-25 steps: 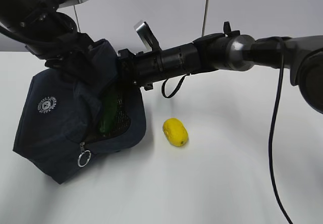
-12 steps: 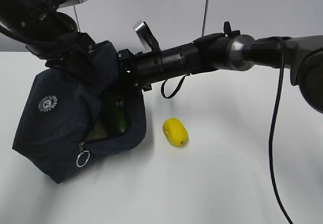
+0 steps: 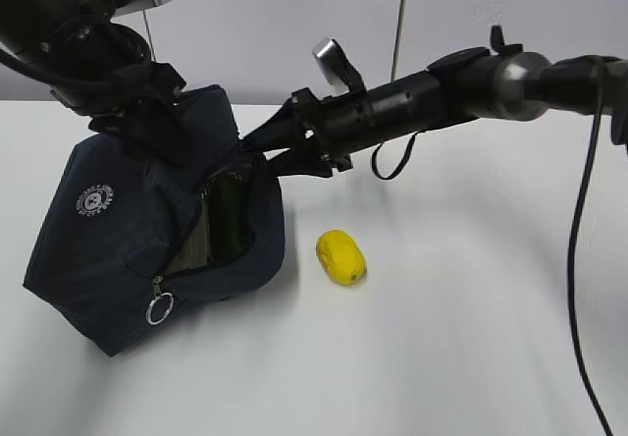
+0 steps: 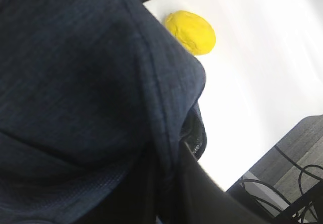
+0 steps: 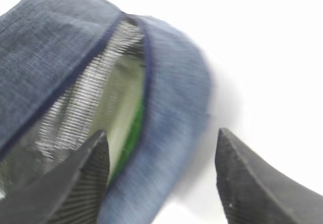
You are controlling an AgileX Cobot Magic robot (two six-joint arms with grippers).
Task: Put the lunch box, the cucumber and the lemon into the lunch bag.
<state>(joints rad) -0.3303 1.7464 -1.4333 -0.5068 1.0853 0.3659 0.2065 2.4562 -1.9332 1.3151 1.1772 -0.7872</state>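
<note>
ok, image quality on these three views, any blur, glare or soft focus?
Exterior view: sharp, even light; the lemon throws a soft shadow, and the white table shows mild sheen. Left wrist view: the lunch bag fabric fills the left and middle of the frame, table nearly blown out. Right wrist view: smeared by blur, bag rim and right gripper soft.

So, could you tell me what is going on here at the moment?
The robot is packing a lunch bag. The left gripper, hidden behind the fabric, appears to hold the bag up, tilted with its mouth toward the right arm. The cucumber is inside the opening, with something pale green beside it, probably the lunch box. The right gripper is open and empty, just outside the bag's mouth. The lemon lies on the table beside the bag, not yet packed.
</note>
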